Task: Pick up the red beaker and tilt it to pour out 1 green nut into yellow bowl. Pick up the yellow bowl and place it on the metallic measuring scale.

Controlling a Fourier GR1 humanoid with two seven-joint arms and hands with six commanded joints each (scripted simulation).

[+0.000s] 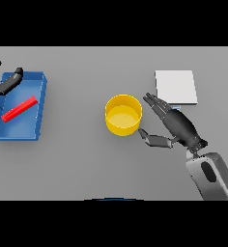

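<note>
The yellow bowl [123, 115] stands on the grey tabletop [77, 164]; its inside shows only yellow, and whether a nut lies in it cannot be made out. Well to the bowl's left, a blue tray [40, 103] holds the red beaker, lying on its side. The left hand [5, 84], fingers spread, is cut off at the tray's far corner. The right hand [171, 126] is open just right of the bowl, not touching it. The white scale [176, 87] lies beyond that hand.

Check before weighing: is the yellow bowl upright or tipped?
Upright: the yellow bowl shows its round open rim facing up, resting on the table.
</note>
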